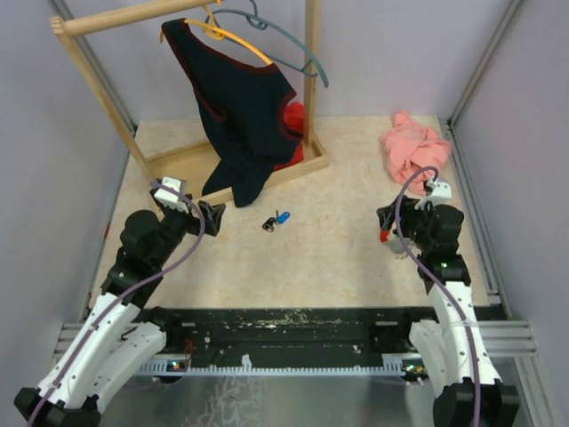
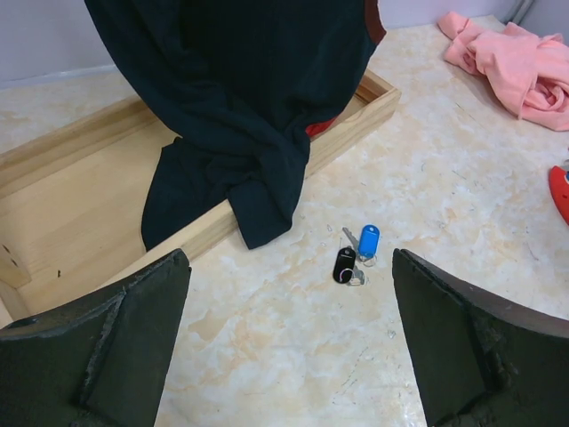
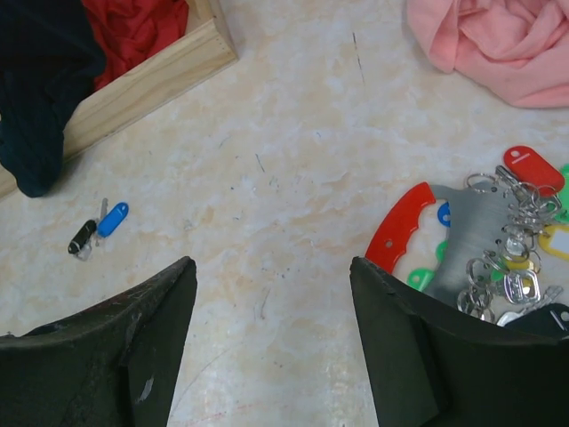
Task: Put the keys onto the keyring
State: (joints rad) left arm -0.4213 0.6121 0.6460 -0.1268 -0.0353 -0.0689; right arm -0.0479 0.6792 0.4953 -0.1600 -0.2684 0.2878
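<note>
Two small keys lie together on the marble table, one with a blue tag (image 1: 283, 216) (image 2: 368, 241) (image 3: 113, 219) and one with a black tag (image 1: 268, 225) (image 2: 344, 264) (image 3: 82, 236). My left gripper (image 1: 213, 216) (image 2: 289, 342) stands open to their left and holds nothing. The keyring (image 3: 476, 227), a grey plate with a red handle and several rings of tagged keys, lies at the right, and its red edge (image 2: 562, 191) shows in the left wrist view. My right gripper (image 1: 388, 224) (image 3: 271, 342) hovers open just left of the keyring, empty.
A wooden clothes rack (image 1: 302, 165) stands at the back with a dark shirt (image 1: 244, 107) on hangers draping over its base, and a red cloth (image 3: 133, 27) lies inside the base. A pink cloth (image 1: 413, 147) lies at the back right. Walls close in both sides.
</note>
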